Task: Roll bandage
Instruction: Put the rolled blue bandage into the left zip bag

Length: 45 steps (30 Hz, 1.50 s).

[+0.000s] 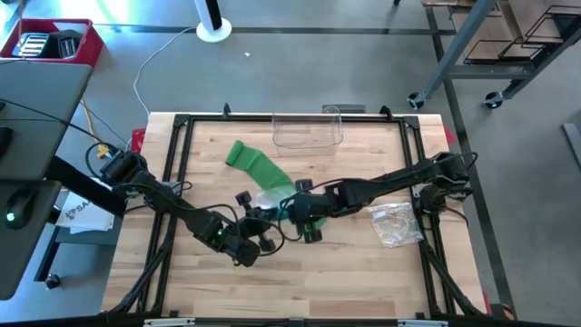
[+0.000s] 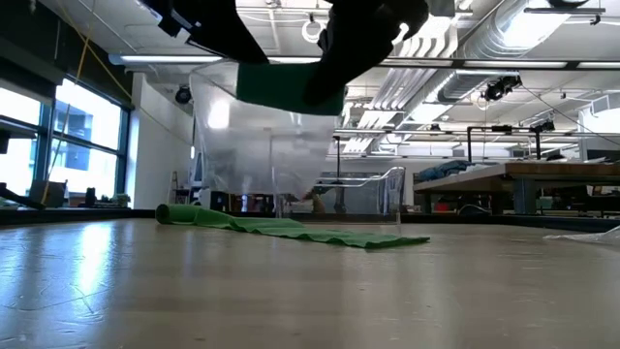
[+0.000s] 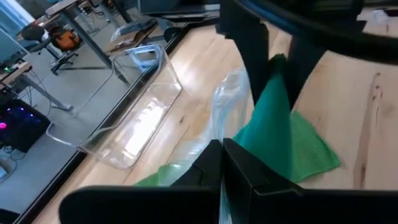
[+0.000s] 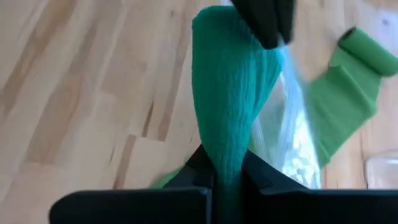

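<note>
- Right wrist view shows the right gripper [image 4: 224, 171] with its fingers [image 4: 264, 180] pressed tight on a separate bunched piece of green cloth [image 4: 233, 81], which rises from between them
- the left gripper [image 3: 222, 163] has its fingers [image 3: 249, 171] closed on a thin clear plastic wrapper [image 3: 227, 106], with the bandage [image 3: 280, 140] lying just beyond it
- in the high view the two grippers meet near the middle of the table [image 1: 363, 282], the left gripper [image 1: 259, 218] just left of the right gripper [image 1: 304, 213], both over the near end of the bandage
- the bandage [image 1: 259, 165] runs from there toward the far left, where its end is partly rolled up
- the low view shows the strip [image 2: 291, 228] lying flat on the wood while the separate green cloth and the clear wrapper hang from the grippers above
- a clear plastic bin [image 1: 307, 130] stands at the far edge of the table, just beyond the bandage
- a crumpled clear bag [image 1: 395, 224] lies to the right, well apart from the bandage, under the right arm
</note>
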Each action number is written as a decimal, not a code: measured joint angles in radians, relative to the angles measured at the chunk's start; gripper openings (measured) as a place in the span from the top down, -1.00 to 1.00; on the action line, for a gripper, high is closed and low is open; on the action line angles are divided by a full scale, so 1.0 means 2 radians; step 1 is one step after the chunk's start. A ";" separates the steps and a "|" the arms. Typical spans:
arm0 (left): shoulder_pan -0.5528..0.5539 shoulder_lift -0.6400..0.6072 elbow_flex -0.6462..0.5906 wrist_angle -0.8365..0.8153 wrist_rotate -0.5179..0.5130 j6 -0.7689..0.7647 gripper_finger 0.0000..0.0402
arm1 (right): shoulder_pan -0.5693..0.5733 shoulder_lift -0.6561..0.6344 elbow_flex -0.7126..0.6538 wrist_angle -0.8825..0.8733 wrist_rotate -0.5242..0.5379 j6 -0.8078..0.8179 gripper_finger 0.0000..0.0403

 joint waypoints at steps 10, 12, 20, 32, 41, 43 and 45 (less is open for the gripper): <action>0.000 0.000 0.000 -0.048 0.001 -0.068 1.00 | -0.001 -0.001 0.000 -0.043 0.078 0.107 0.94; 0.000 0.000 0.000 -0.048 0.001 -0.070 1.00 | -0.002 -0.001 0.000 -0.043 0.084 0.112 0.94; 0.000 0.000 0.000 -0.016 0.019 -0.052 1.00 | -0.004 -0.001 0.000 0.000 0.068 0.113 0.94; 0.000 0.000 0.000 0.052 0.042 0.025 1.00 | -0.011 -0.001 0.000 0.002 0.046 0.142 0.94; 0.000 0.000 0.000 0.048 0.032 0.022 1.00 | -0.011 -0.001 0.000 -0.055 0.046 0.168 0.94; 0.000 0.000 0.000 0.044 0.032 0.018 1.00 | -0.011 -0.001 0.000 -0.065 0.046 0.166 0.94; 0.000 -0.001 0.000 0.039 0.030 0.014 1.00 | -0.010 -0.001 0.000 -0.068 0.047 0.161 0.94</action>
